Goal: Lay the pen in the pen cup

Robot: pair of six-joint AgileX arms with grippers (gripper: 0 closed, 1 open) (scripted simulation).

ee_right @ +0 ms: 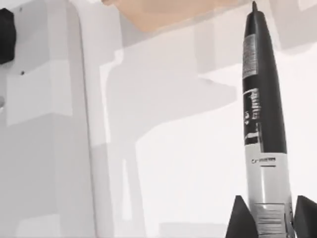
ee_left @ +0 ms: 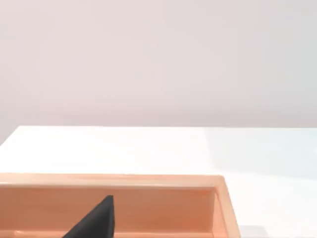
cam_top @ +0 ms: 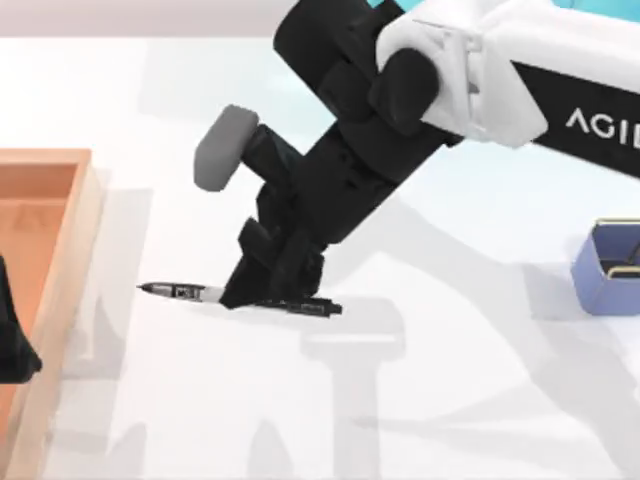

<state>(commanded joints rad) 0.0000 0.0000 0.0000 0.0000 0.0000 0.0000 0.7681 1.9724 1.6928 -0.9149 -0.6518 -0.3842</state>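
Note:
The pen point(cam_top: 185, 292) lies flat on the white table, left of centre, its black tip pointing left. My right gripper point(cam_top: 265, 292) has come down on its middle. In the right wrist view the pen point(ee_right: 262, 114) runs away from the camera, and both black fingertips point(ee_right: 240, 218) press against the sides of its pale barrel, so my right gripper point(ee_right: 271, 214) is shut on it. The pen cup point(cam_top: 605, 268), periwinkle blue with gold rim edges, stands at the far right edge. My left gripper point(cam_top: 12, 340) is parked over the wooden tray at the left edge.
A large wooden tray point(cam_top: 75, 230) takes up the left side, and its rim point(ee_left: 148, 179) shows in the left wrist view behind a black fingertip point(ee_left: 96, 220). A sliver of cyan shelf point(cam_top: 385, 4) sits at the back. Bare white table lies between pen and cup.

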